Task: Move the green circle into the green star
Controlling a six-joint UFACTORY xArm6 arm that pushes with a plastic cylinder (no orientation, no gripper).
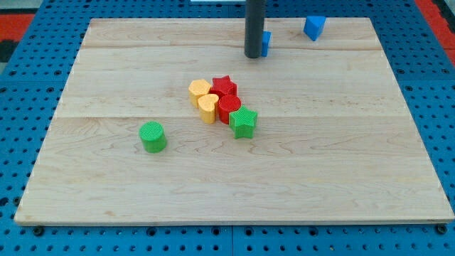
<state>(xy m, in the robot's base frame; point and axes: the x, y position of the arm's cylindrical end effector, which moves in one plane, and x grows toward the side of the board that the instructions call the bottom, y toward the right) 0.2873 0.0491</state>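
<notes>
The green circle (152,136) is a round block on the wooden board, left of centre. The green star (243,122) lies to its right, at the lower right of a tight cluster. That cluster also holds a red star (224,86), a red round block (228,107), a yellow block (199,91) and a yellow heart-like block (207,108). My tip (253,55) is near the view's top, well above the cluster and far from the green circle. It stands just left of a blue block (265,43), partly hiding it.
A second blue block (314,27) sits at the board's top edge, right of the rod. The wooden board (106,199) rests on a blue perforated table, with red surface at the top corners.
</notes>
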